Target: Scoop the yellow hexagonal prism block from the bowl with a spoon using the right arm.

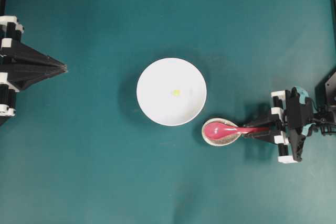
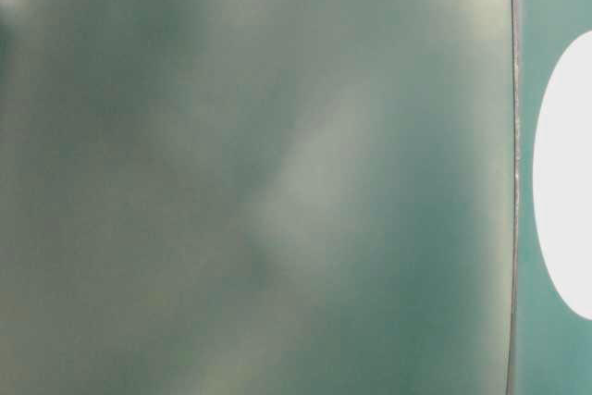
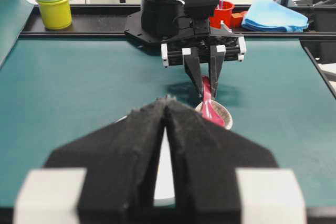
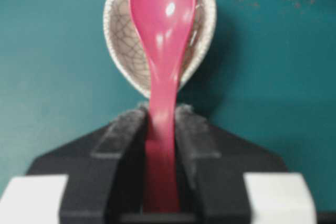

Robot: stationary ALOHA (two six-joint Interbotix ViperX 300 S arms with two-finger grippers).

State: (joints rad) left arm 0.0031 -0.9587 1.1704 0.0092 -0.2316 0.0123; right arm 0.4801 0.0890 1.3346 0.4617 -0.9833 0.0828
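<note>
Right hand clamped on spoon handle, spoon not yet lifted.
The right hand [image 4: 160,129] gripped the spoon [image 4: 161,51], its scoop resting in the spoon rest [image 4: 118,40] (handle raised for easy grasping). The yellow hexagonal prism block [image 1: 176,92] lay in the bowl [image 1: 152,103]; left hand [image 3: 166,124] pressed together, idle.

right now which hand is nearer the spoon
Right. The right hand has its fingers on both sides of the spoon handle; the left hand sits far across the table, beyond the bowl.
</note>
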